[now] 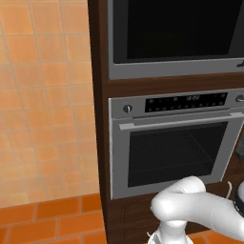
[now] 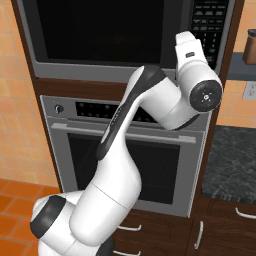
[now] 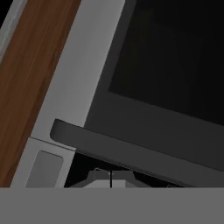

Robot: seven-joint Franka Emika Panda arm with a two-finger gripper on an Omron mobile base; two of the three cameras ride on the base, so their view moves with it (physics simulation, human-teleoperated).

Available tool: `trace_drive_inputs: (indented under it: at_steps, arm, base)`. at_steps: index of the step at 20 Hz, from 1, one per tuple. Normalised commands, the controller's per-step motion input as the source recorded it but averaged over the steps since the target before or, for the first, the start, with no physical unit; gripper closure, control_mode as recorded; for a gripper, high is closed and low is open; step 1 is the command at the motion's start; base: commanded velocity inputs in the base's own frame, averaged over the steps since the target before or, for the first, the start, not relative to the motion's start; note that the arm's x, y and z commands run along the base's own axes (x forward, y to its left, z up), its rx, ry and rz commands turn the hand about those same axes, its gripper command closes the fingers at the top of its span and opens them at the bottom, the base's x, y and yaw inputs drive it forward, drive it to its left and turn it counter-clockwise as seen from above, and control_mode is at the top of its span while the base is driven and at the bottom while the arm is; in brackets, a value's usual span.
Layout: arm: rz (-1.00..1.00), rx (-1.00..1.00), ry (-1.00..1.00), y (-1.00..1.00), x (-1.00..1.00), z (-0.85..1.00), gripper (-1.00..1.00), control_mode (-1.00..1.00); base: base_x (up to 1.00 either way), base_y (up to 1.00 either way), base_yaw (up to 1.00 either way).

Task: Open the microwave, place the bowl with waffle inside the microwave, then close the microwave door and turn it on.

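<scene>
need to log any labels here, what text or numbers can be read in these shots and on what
No text can be read.
Microwave keypad: rows of pale button marks, too small to read.
Oven control strip: pale symbols and a small display, blurred, not readable.
Oven strip from the right base view: faint marks, also unreadable.
Hand view: no lettering on the grey frame or dark glass.

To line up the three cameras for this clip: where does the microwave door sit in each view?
Left base view: microwave door, upper right, above the oven.
Right base view: across the top, left of the keypad, above the oven.
Hand view: close up, dark glass at upper right.
Shared landmark: dark wood cabinetry framing it.
</scene>
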Motion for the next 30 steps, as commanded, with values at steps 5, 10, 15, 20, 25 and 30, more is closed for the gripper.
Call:
trace_drive_inputs:
  at_steps: [5, 10, 15, 20, 25, 30]
  arm:
    - [0.07, 0.09, 0.0, -0.32, 0.2, 0.0, 1.0, -1.0]
    - [0.08, 0.09, 0.0, -0.17, 0.21, 0.0, 1.0, -1.0]
    - [0.02, 0.01, 0.0, 0.0, 0.14, 0.0, 1.0, -1.0]
    - [0.03, 0.0, 0.0, 0.0, 0.17, -0.01, 1.0, -1.0]
    - [0.02, 0.0, 0.0, 0.0, 0.29, -0.05, 1.0, -1.0]
    - [0.05, 0.0, 0.0, 0.0, 0.27, -0.04, 1.0, -1.0]
  base:
    - [0.0, 0.0, 0.0]
    - [0.0, 0.0, 0.0]
    - [0.0, 0.0, 0.0]
    - [0.0, 0.0, 0.0]
    - [0.0, 0.0, 0.0]
    - [0.0, 0.0, 0.0]
